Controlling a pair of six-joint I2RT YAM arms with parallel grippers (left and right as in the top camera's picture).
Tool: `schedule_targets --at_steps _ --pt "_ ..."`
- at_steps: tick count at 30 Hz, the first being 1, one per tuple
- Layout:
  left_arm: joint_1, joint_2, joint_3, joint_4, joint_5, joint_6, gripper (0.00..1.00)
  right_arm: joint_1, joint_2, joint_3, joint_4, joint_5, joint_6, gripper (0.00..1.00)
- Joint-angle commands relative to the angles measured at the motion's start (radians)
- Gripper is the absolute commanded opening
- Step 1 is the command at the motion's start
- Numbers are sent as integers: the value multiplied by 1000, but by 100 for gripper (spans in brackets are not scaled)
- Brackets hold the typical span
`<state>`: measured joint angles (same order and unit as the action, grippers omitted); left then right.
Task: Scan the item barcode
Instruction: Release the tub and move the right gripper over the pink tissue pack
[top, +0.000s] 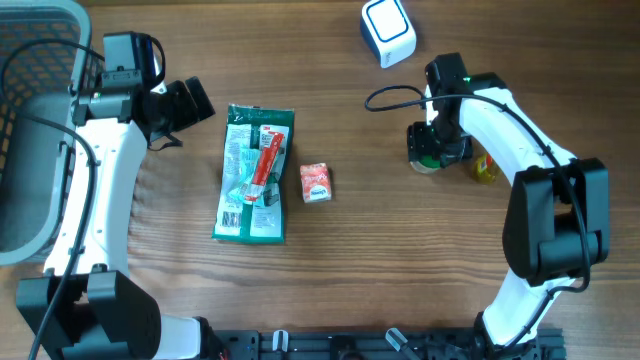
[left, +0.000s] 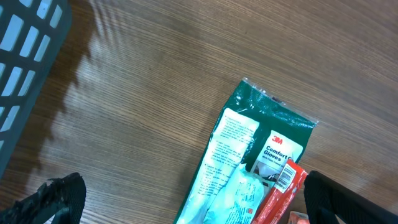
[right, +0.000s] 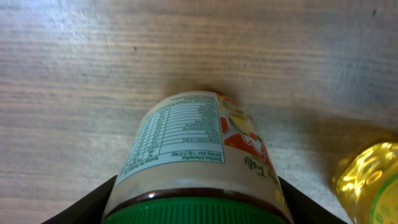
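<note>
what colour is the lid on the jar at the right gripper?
Green lid on the jar; shows best in the right wrist view.

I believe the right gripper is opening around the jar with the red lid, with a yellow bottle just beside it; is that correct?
Not quite: the lid is green, not red, as the right wrist view shows. The rest holds: the right gripper is opening around the jar, and the yellow bottle stands just beside it.
</note>
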<state>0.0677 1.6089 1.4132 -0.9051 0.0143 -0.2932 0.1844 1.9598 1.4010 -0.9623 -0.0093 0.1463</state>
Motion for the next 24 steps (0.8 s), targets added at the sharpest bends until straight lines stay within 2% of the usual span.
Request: schedule_targets --at_steps 1,6,8,10,12,16,19,21,23,24 --pt "3 -9 11 2 8 1 100 1 -4 6 20 20 14 74" --pt "2 -9 11 2 8 1 100 1 -11 204 -146 20 11 79" --pt "3 -9 11 2 8 1 100 1 -11 273 -215 20 11 87" --pt "3 -9 11 2 8 1 100 1 -14 325 -257 4 15 88" --pt "3 -9 11 2 8 1 100 7 -16 359 -276 -92 38 88" --pt "3 -9 11 2 8 1 100 69 -16 362 -260 -199 158 86" --pt "3 -9 11 2 8 1 100 206 -15 362 -176 -203 198 86" --pt "3 -9 11 2 8 1 100 282 -15 362 -129 -203 198 89" --pt "3 -9 11 2 8 1 100 357 -15 360 -76 -203 198 100" --pt "3 -9 11 2 8 1 100 385 -15 358 -51 -203 198 100"
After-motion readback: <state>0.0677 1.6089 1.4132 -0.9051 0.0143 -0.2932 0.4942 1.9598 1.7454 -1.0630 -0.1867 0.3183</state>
